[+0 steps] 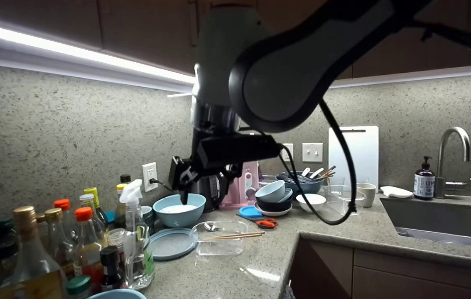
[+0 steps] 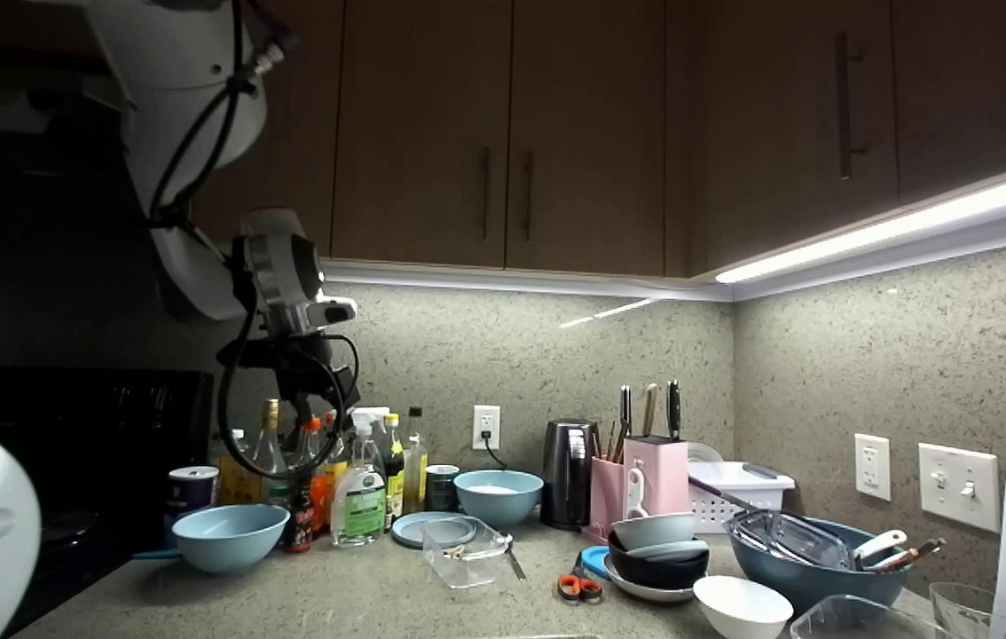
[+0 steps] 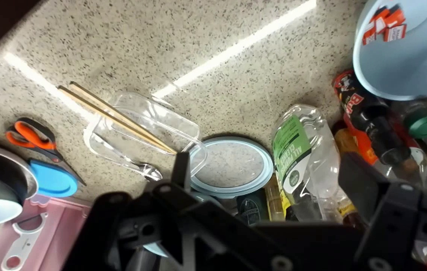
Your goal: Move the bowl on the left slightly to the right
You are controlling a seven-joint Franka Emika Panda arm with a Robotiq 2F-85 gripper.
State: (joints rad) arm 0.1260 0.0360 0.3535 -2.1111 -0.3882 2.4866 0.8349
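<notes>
The bowl, round and light blue with a few red-and-white packets at its bottom, shows at the upper right of the wrist view. In an exterior view the bowl stands on the counter at the left; in another only its rim shows at the bottom edge. My gripper is open, with nothing between its fingers. It hangs well above the counter, apart from the bowl, over the bottle and lid area. The gripper also shows in both exterior views.
A spray bottle and several sauce bottles crowd beside the bowl. A light blue lid, a clear container with chopsticks, and scissors lie on the counter. A similar plain bowl stands near the kettle.
</notes>
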